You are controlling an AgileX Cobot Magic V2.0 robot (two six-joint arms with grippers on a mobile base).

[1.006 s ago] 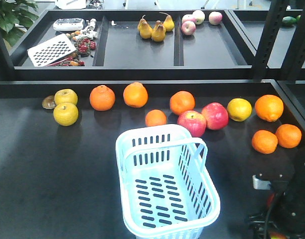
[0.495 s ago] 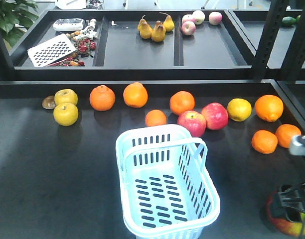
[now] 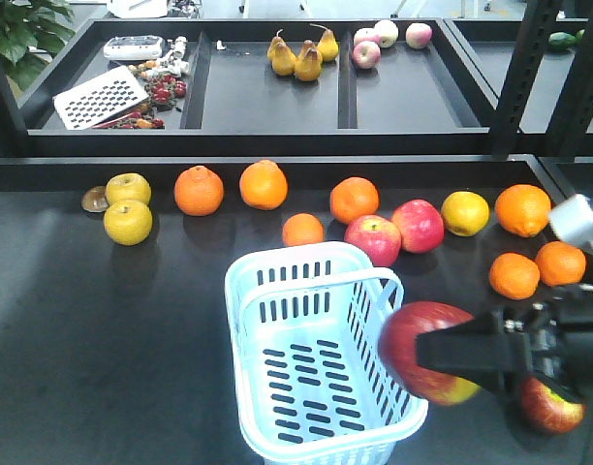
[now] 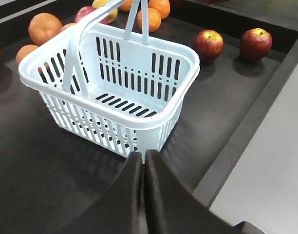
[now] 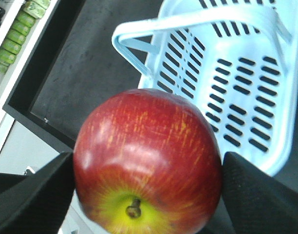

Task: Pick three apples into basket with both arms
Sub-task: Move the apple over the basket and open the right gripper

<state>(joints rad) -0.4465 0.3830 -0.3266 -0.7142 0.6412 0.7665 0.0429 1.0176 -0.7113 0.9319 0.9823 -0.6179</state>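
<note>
Dark surface (image 3: 103, 339) lies ahead of you, with the basket (image 3: 289, 259) in the middle, nothing in it yet. Your right hand (image 5: 144, 192) is clamped on an apple (image 3: 405, 339), held in the air by the basket's right rim. Carry it over the slotted floor, clear of the raised handle (image 3: 321, 281), and go low before you let go, so it does not bounce out. Your left hand (image 4: 143, 168) is closed on nothing and faces the basket. Two other apples (image 4: 208, 45) (image 4: 255, 44) sit on the surface beyond it.
</note>
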